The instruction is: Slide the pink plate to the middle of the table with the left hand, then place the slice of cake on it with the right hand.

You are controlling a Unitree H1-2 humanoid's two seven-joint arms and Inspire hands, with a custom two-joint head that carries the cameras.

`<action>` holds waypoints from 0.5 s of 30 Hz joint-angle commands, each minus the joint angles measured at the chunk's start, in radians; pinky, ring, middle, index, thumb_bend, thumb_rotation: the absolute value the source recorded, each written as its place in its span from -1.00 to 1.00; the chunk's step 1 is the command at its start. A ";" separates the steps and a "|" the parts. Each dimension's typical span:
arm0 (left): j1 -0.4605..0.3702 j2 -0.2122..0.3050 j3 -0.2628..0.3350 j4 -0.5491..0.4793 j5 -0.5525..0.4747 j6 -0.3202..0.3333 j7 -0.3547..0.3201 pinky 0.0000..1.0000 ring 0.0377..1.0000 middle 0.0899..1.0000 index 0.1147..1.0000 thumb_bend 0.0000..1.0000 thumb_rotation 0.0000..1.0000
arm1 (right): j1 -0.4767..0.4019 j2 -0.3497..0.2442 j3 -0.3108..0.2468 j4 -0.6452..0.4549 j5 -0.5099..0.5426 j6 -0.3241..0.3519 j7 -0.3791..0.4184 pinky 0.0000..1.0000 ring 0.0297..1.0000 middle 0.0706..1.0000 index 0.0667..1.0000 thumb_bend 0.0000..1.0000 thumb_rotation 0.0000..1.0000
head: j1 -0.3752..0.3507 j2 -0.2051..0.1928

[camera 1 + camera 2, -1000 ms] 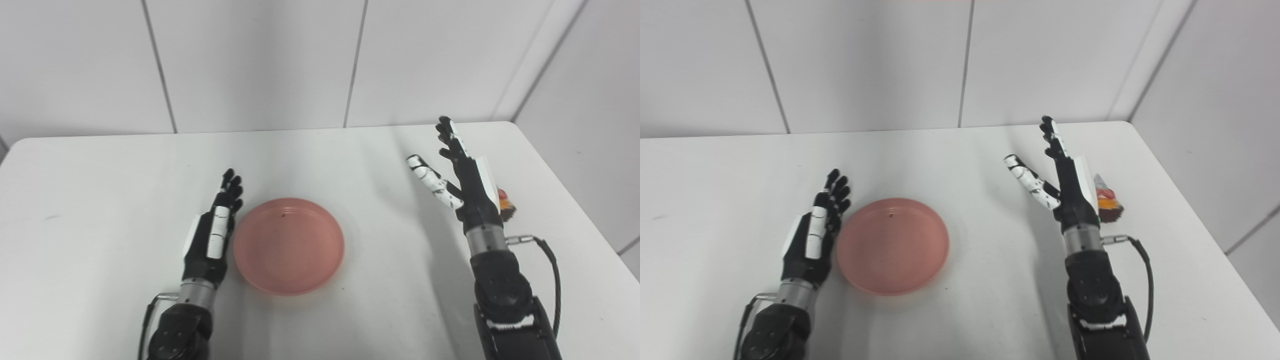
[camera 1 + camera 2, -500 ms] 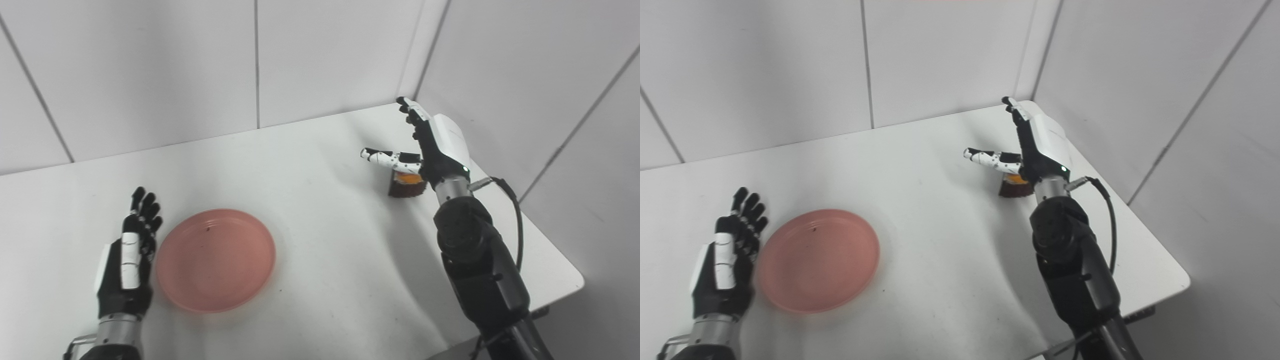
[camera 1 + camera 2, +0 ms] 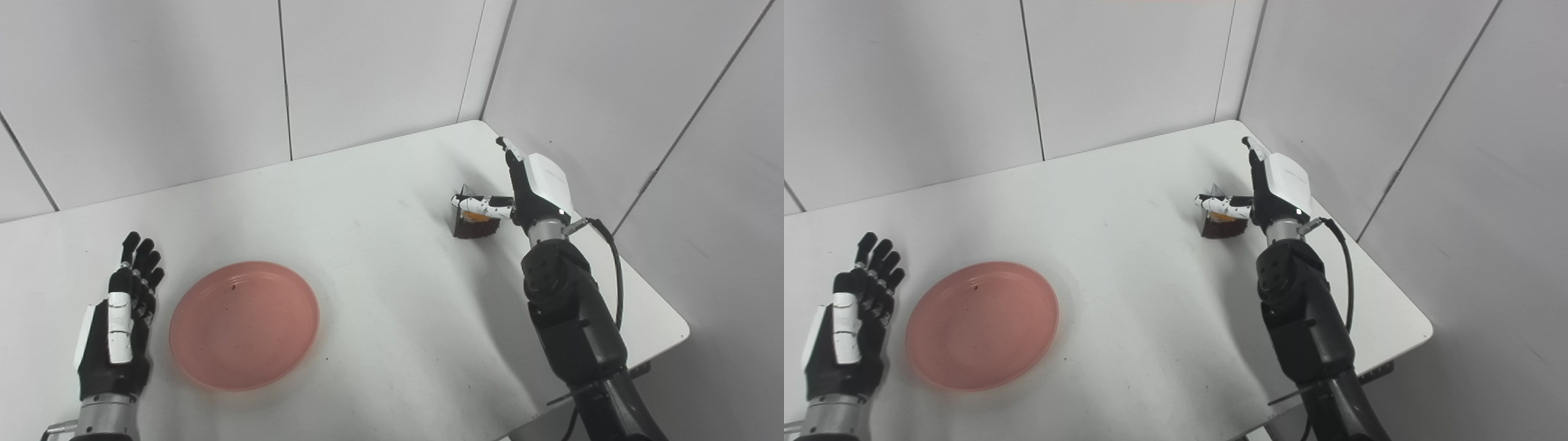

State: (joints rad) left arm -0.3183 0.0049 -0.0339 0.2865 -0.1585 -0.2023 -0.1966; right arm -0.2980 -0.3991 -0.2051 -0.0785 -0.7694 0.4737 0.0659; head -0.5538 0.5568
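Left eye view. The plate (image 3: 244,324) lies flat on the table (image 3: 380,294), toward the near left, with a small dark speck near its far rim. The left hand (image 3: 119,331) rests just beside the plate's left edge, fingers extended and slightly spread, holding nothing; whether it touches the rim cannot be told. The cake (image 3: 474,222) sits on the table near the far right corner, dark base down with an orange layer above. The right hand (image 3: 530,190) stands at the cake's right side, fingers pointing up and apart, thumb reaching across the top of the slice. It is not closed on the cake.

Right eye view. Same layout. The plate (image 3: 981,324) is well apart from the cake (image 3: 1222,222). The left hand (image 3: 848,340) is spread and empty, with a narrow gap visible between it and the plate. The right hand (image 3: 1274,187) is open beside the cake, thumb lying over the slice; contact between thumb and cake cannot be confirmed.
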 commanded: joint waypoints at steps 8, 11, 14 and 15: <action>0.079 0.019 0.002 0.025 0.000 -0.001 -0.011 1.00 1.00 1.00 1.00 0.41 1.00 | -0.040 -0.031 0.041 0.093 0.019 -0.011 -0.063 0.49 0.68 0.74 0.77 0.94 -0.05 | 0.009 0.005; 0.079 0.018 -0.003 0.019 0.005 0.005 -0.009 1.00 1.00 1.00 1.00 0.43 1.00 | -0.045 -0.035 0.059 0.131 0.046 -0.023 -0.071 0.48 0.67 0.74 0.78 0.94 -0.07 | 0.011 0.005; 0.083 0.017 -0.005 0.008 0.004 0.016 -0.007 1.00 1.00 1.00 1.00 0.41 1.00 | -0.048 -0.037 0.074 0.162 0.075 -0.040 -0.083 0.49 0.69 0.75 0.77 0.95 -0.11 | 0.015 0.007; 0.083 0.016 -0.005 0.005 0.004 0.017 -0.005 1.00 1.00 1.00 1.00 0.41 1.00 | -0.049 -0.039 0.079 0.168 0.082 -0.042 -0.087 0.49 0.70 0.76 0.77 0.95 -0.11 | 0.015 0.007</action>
State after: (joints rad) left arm -0.3030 0.0132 -0.0406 0.2584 -0.1571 -0.1848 -0.1969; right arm -0.3117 -0.4048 -0.1265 0.0990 -0.6979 0.4682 0.0030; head -0.5400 0.5630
